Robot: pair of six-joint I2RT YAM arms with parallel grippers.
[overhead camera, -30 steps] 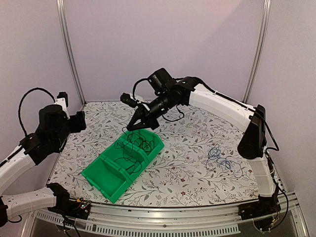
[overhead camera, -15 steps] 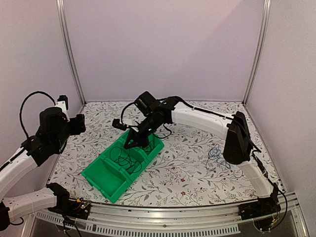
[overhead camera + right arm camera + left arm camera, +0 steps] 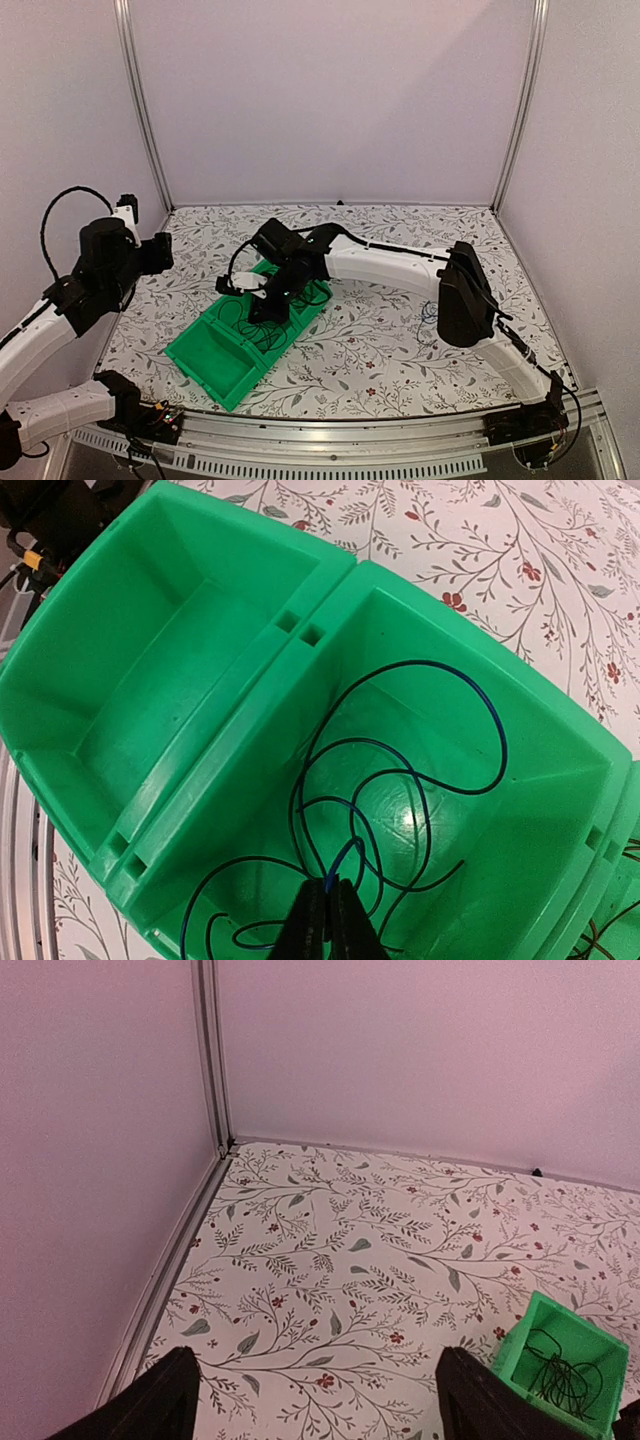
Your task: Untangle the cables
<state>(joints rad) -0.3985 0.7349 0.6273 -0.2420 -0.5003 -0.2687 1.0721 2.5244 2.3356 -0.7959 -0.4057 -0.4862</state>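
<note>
My right gripper (image 3: 265, 305) reaches down into the middle compartment of the green bin (image 3: 205, 365). In the right wrist view its fingers (image 3: 312, 920) are shut on a thin blue cable (image 3: 470, 780), pinching a small bend of it at the tips (image 3: 328, 888). The cable's loose loops lie on the compartment floor. Thin black cables (image 3: 560, 1372) lie in the bin's far end compartment. My left gripper (image 3: 320, 1400) is open and empty, held above the table at the far left, away from the bin (image 3: 520, 1345).
The bin's near end compartment (image 3: 130, 690) holds nothing. Another thin dark cable (image 3: 430, 312) lies on the floral table at the right, partly hidden behind my right arm's elbow (image 3: 460, 295). Walls close the back and both sides.
My right gripper has come down and to the left from above the bin's far end into the middle compartment, bringing the cable with it. The left arm has barely moved.
</note>
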